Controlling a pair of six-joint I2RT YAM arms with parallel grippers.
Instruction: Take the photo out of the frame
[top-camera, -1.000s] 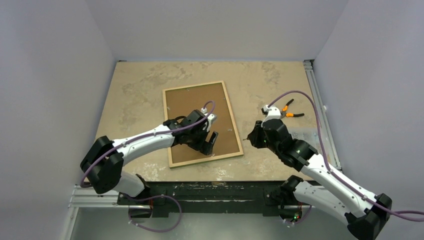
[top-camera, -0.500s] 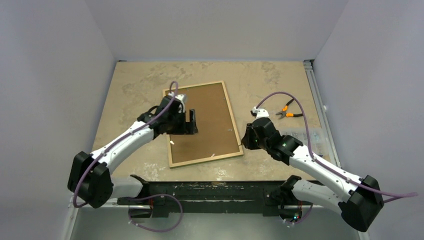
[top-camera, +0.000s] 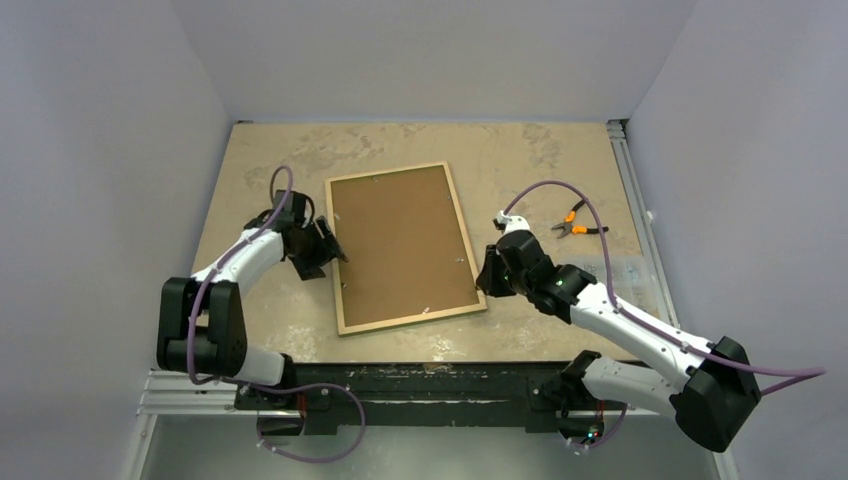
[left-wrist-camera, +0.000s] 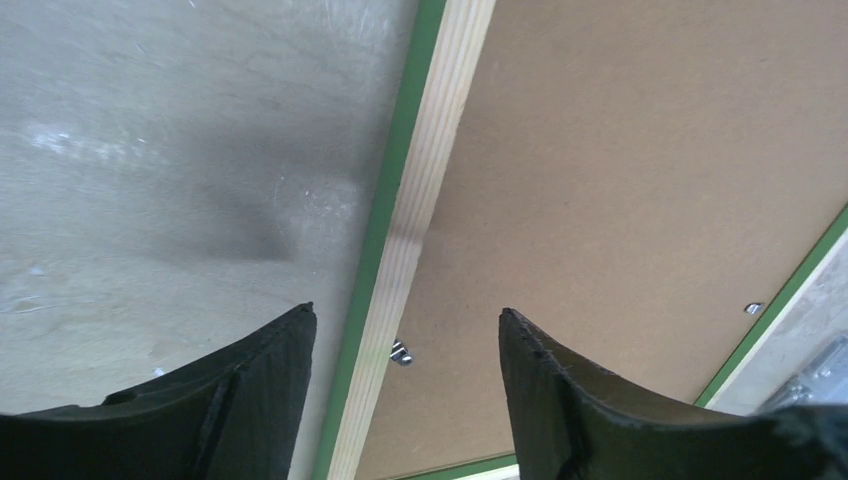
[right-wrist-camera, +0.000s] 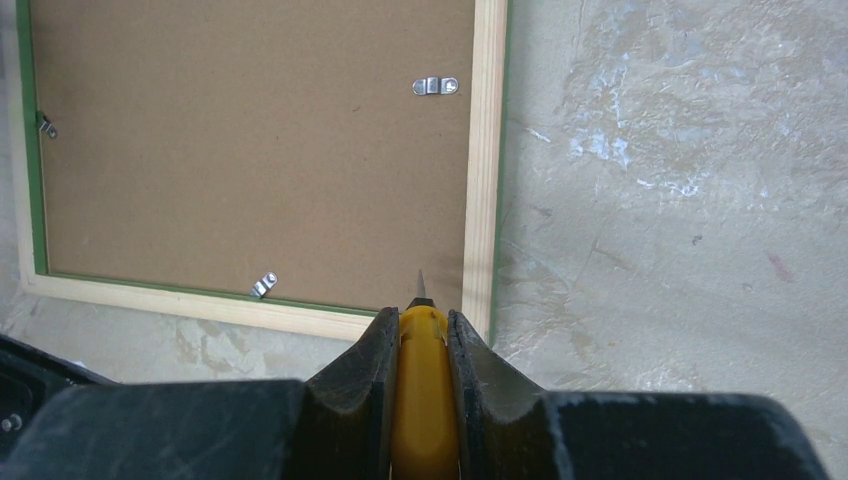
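Note:
The frame (top-camera: 390, 172) lies face down on the table, with its light wood back edge and green rim showing. The photo's brown fibreboard back (top-camera: 400, 240) fills it; the print side is hidden. Small metal tabs (right-wrist-camera: 436, 86) hold the board in. My left gripper (top-camera: 325, 247) is open and empty at the frame's left rail, its jaws straddling the rail (left-wrist-camera: 440, 150) in the left wrist view. My right gripper (top-camera: 490, 275) is shut on a yellow-handled tool (right-wrist-camera: 423, 400). The tool's thin metal tip points at the board just inside the frame's near right corner (right-wrist-camera: 488, 300).
Orange-handled pliers (top-camera: 577, 222) lie on the table right of the frame. A clear plastic box (top-camera: 620, 275) sits near the right edge beside a metal rail (top-camera: 640, 220). Grey walls close in the table on three sides.
My left gripper has swung from above the backboard's middle out to the frame's left rail. My right gripper, still holding the tool, has come down a little at the frame's near right corner.

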